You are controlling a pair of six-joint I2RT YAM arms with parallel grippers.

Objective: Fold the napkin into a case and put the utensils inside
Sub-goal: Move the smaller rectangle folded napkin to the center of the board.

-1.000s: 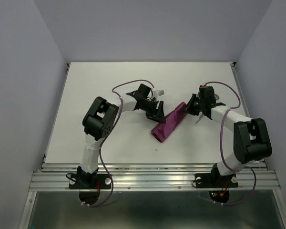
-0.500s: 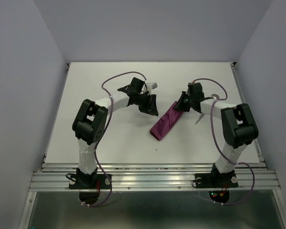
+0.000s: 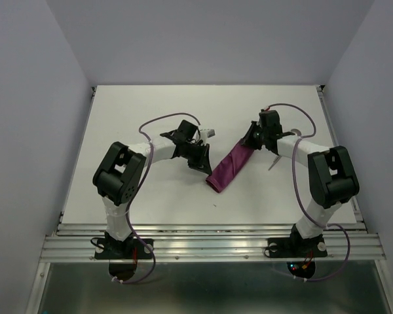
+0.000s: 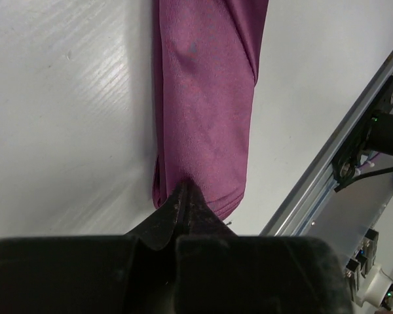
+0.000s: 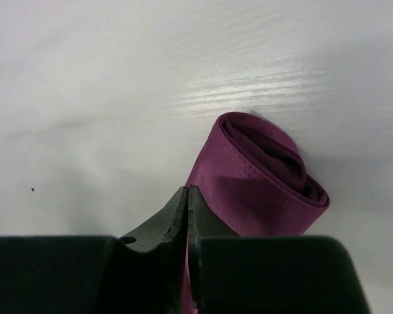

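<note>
The napkin is folded into a narrow plum-purple case (image 3: 230, 165) lying diagonally on the white table (image 3: 144, 111). My left gripper (image 3: 204, 165) is shut, its tips resting on the case's near end (image 4: 203, 131); no cloth shows between the jaws. My right gripper (image 3: 251, 140) is also shut, its tips at the left edge of the case's rolled far end (image 5: 262, 176). One silver spoon lies under the right arm: its bowl (image 3: 297, 133) behind it and its handle in front of it.
A metal rail (image 3: 209, 245) runs along the table's near edge and also shows in the left wrist view (image 4: 354, 150). Grey walls (image 3: 26, 131) close in the table on the left, back and right. Purple cables (image 3: 160, 121) loop above both arms.
The left gripper went from open to shut as it moved slightly left onto the case's near end. The right gripper slid up to the case's far end. The case barely moved.
</note>
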